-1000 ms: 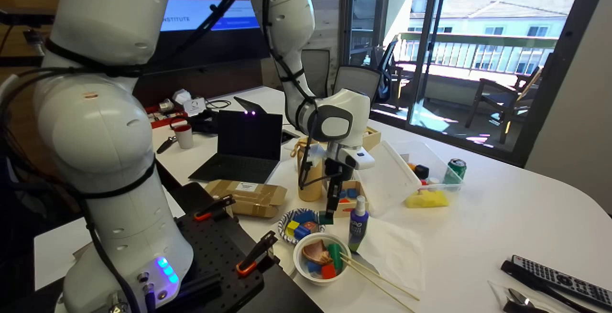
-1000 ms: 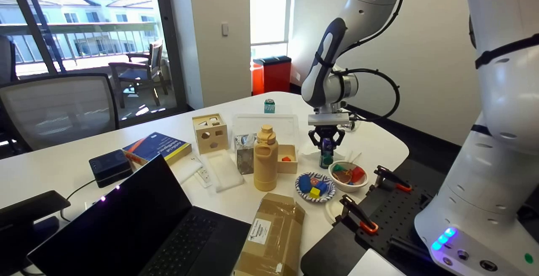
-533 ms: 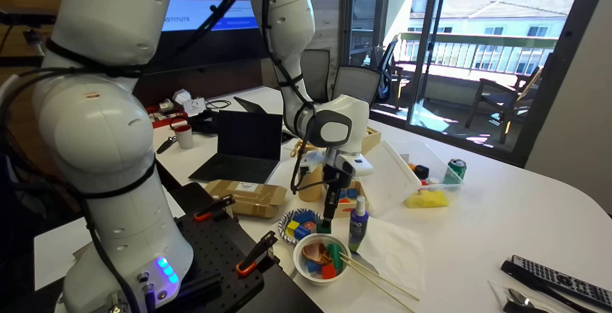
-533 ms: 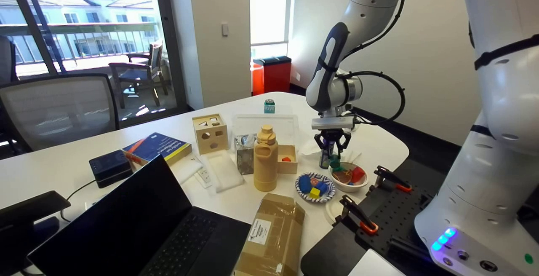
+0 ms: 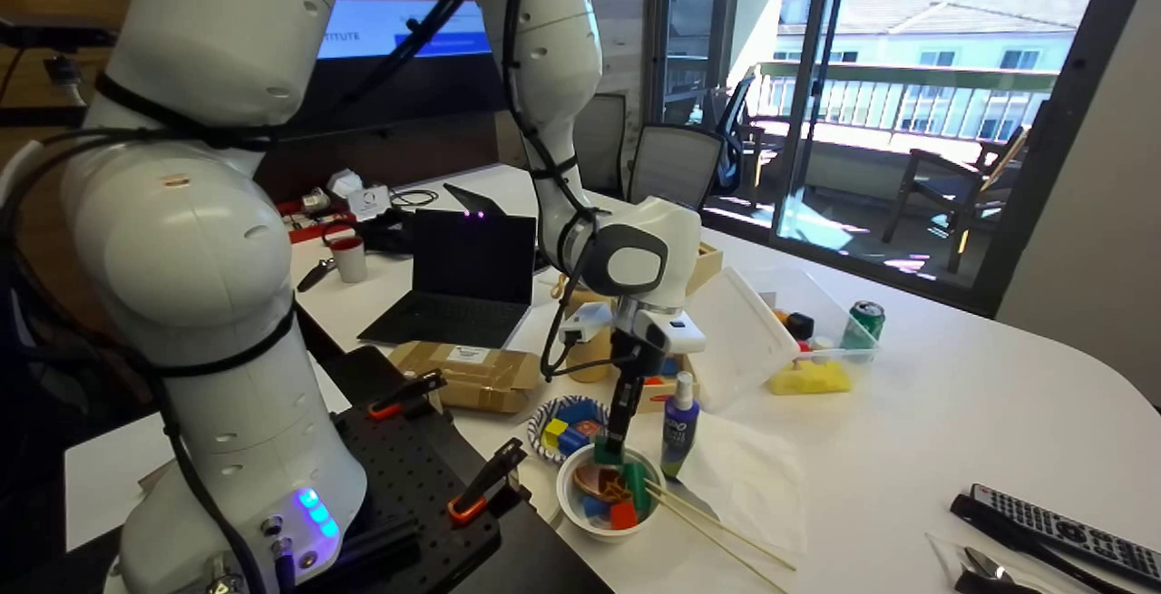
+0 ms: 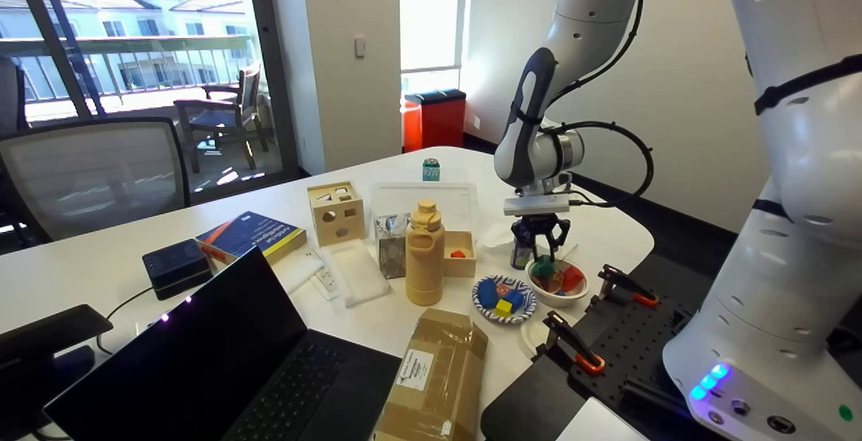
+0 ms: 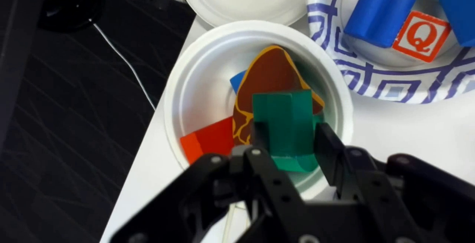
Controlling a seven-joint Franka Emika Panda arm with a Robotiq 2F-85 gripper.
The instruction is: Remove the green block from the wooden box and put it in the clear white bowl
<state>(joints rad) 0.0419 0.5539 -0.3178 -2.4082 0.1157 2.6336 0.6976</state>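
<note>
The green block (image 7: 284, 111) is being held by the tool (image 7: 291, 133), with one of its two fingers (image 7: 328, 146) being pressed to each side. The green block is being held low over the white bowl (image 7: 172, 105), near the things inside; whether any of them is being touched cannot be told. The white bowl is being seen close to the edge of the surface (image 5: 943, 422) that is next to the robot's base (image 5: 236, 494).

In the white bowl, a brown toy (image 7: 269, 74) with yellow lines is being partly hidden by the green block in the wrist view. A red block (image 7: 215, 139), a blue piece (image 7: 236, 81) and a round green piece (image 5: 634, 476) are also being held in the white bowl. Two thin sticks (image 5: 735, 533) are being propped on its rim, with their other ends out over the surface.

Just beside the white bowl, blue pieces (image 7: 380, 13), a yellow block (image 6: 503, 307) and a Q block (image 7: 423, 37) are being held by a patterned plate (image 7: 393, 81). Farther in from that edge, the wooden box (image 6: 460, 267) is being partly hidden by a tan bottle (image 6: 424, 259) in an exterior view, and a red piece (image 6: 458, 254) is being held in it. A green can (image 6: 431, 170) is being seen near the far edge of the surface.
</note>
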